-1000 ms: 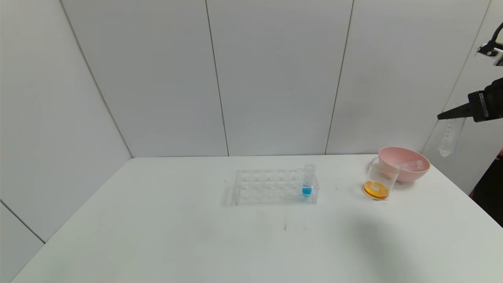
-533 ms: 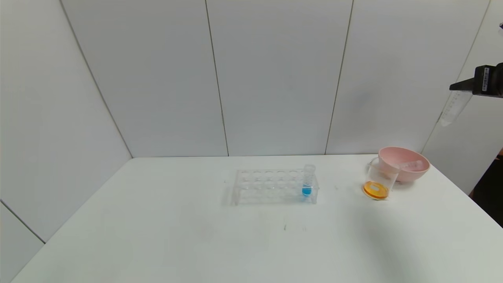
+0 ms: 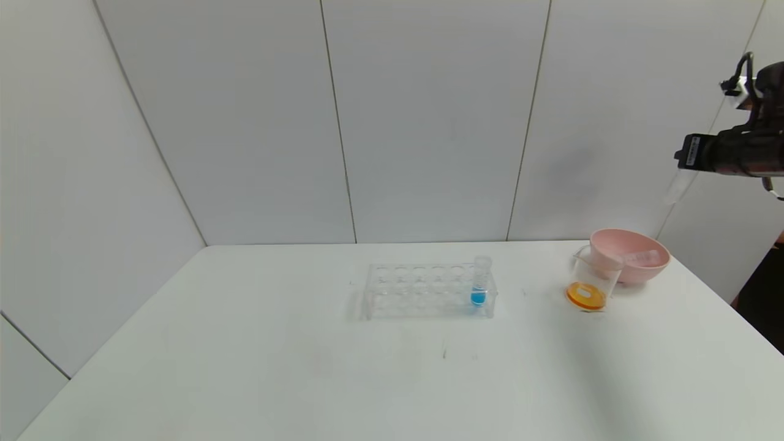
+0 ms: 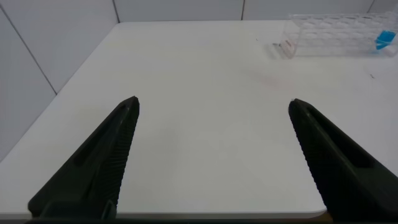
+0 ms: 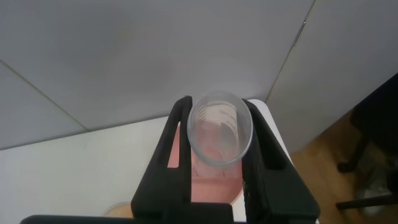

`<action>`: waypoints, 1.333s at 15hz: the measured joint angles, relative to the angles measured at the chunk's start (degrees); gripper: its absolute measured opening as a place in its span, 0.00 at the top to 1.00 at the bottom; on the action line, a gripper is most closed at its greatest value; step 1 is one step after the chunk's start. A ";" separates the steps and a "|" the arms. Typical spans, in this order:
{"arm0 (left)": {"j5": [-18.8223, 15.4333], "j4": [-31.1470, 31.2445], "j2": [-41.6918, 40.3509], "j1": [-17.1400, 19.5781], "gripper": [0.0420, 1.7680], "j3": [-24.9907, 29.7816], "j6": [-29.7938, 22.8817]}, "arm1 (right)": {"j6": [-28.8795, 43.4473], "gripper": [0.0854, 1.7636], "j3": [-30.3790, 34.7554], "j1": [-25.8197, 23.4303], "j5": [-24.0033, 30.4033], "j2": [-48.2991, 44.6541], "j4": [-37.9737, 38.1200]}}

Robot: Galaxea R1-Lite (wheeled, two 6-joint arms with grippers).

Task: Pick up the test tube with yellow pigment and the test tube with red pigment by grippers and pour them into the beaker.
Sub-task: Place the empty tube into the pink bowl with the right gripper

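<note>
Black right gripper (image 3: 685,160) has moved sideways, fingers clamping an emptied test tube (image 5: 219,127); left gripper (image 4: 213,107) wide open.

Left pincer (image 4: 211,106) held wide open above a white counter (image 4: 199,124).

Two long black ridged fingers (image 4: 99,162) spread far apart, nothing between them. Far across the counter stands a clear many-holed tube rack (image 4: 339,34), holding a tube with blue liquid (image 4: 384,40) near one end. Grey wall panels rise behind the counter's edge.
</note>
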 joint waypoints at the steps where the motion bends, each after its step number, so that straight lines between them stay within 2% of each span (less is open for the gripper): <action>1: 0.02 0.00 0.00 0.00 0.03 0.00 0.00 | 0.60 0.74 0.63 0.40 -1.73 1.62 -2.62; 3: 0.02 0.00 0.00 0.00 0.03 0.00 0.00 | 2.33 0.74 1.23 1.06 -6.63 5.27 -7.56; 5: 0.02 0.00 0.00 0.00 0.03 0.00 0.02 | 2.77 0.74 1.73 1.29 -8.87 8.44 -9.78; 10: 0.00 0.00 0.00 0.00 0.03 0.00 0.00 | 4.51 0.74 3.34 0.95 -9.01 12.35 -10.01; 20: 0.02 0.00 0.00 0.00 0.03 0.00 0.00 | 4.51 0.74 4.18 1.04 -8.90 12.87 -10.12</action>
